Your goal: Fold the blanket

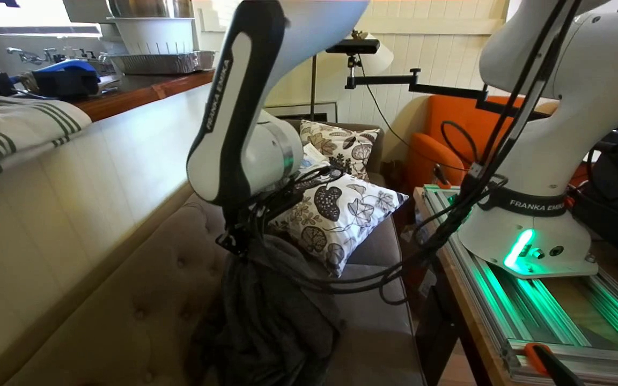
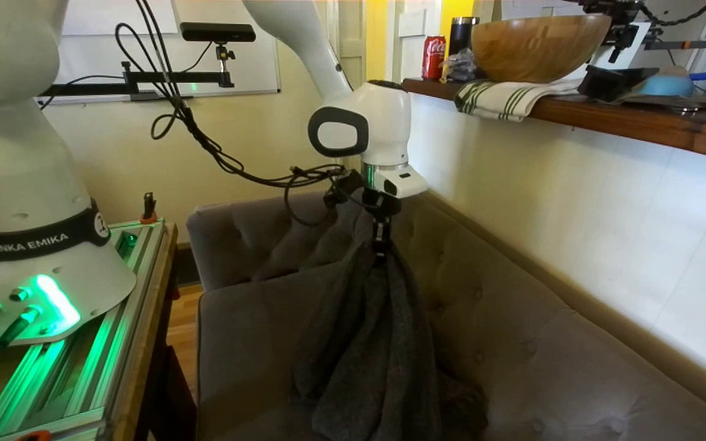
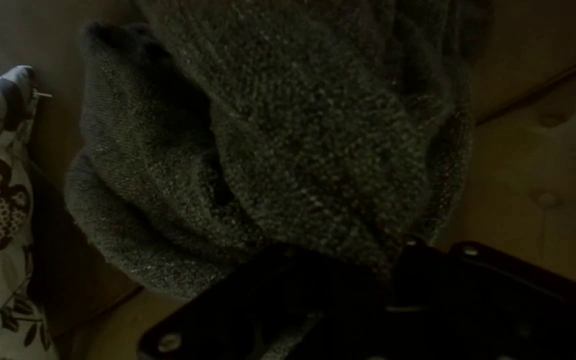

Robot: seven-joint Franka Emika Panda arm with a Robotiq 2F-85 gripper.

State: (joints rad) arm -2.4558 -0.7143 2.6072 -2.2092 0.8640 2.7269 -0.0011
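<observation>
The gripper (image 2: 381,248) is closed on a bunched pinch of the blanket (image 2: 377,349), which hangs from it in long, loose folds above the couch (image 2: 249,349). The lower folds seem to reach the seat, nearer its back edge than its front edge; their very end runs out of both exterior views, so how they spread there cannot be told. In the wrist view the fabric bulges beside the dark fingers (image 3: 208,310), and no clear corner of the blanket can be made out.

That is likely the main risk: with the hold on a gathered bit rather than a corner or hem, lowering it straight down would probably leave a heap instead of a fold. The pinch also looks small for so much limp cloth, so a quick lift could let the weight drag it free. A swing towards the front edge might let the blanket slide over onto the floor (image 2: 184,312). The patterned cushion (image 1: 352,209) lies near and could be covered or dragged along, while the drooping cables (image 1: 438,236) could snag in the folds.
</observation>
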